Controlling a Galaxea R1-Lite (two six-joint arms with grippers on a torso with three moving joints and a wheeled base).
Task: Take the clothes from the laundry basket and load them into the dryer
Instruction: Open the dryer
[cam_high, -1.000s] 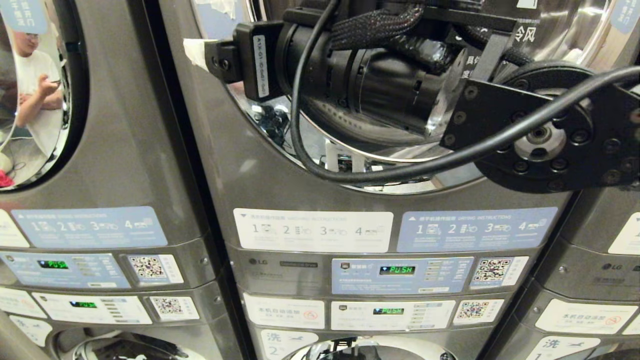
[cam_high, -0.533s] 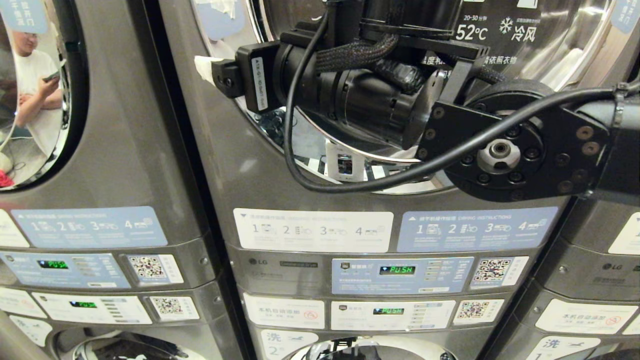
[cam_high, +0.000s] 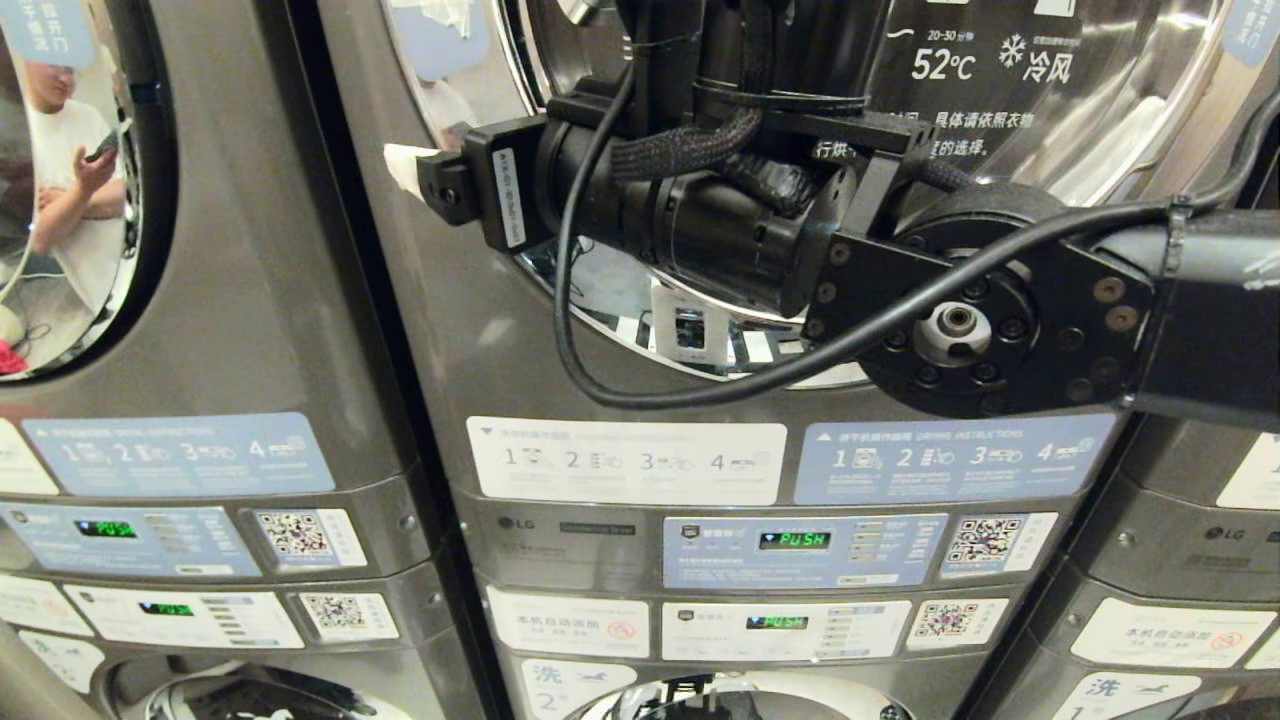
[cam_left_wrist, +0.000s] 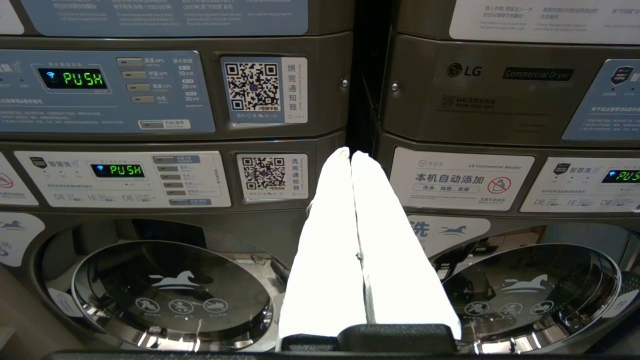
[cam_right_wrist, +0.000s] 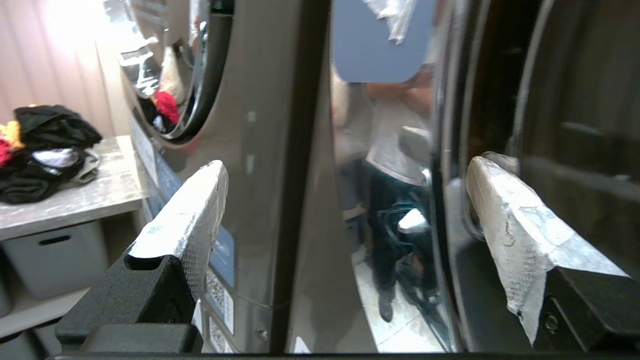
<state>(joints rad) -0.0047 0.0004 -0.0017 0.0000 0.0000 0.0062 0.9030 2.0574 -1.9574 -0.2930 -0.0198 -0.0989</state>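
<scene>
Right gripper (cam_right_wrist: 345, 200) jaws spread wide at the dryer door (cam_high: 1050, 150) edge; left gripper (cam_left_wrist: 351, 155) jaws pressed together, parked

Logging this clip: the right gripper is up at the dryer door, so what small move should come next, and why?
Probably close the right gripper on the dryer door edge: its fingers are spread on either side of that rim, gripping nothing, and the door looks shut.

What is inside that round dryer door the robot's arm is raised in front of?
Through the dryer door only shiny drum, printed lettering and reflections show; no clothes are visible. The right arm covers much of it.
</scene>
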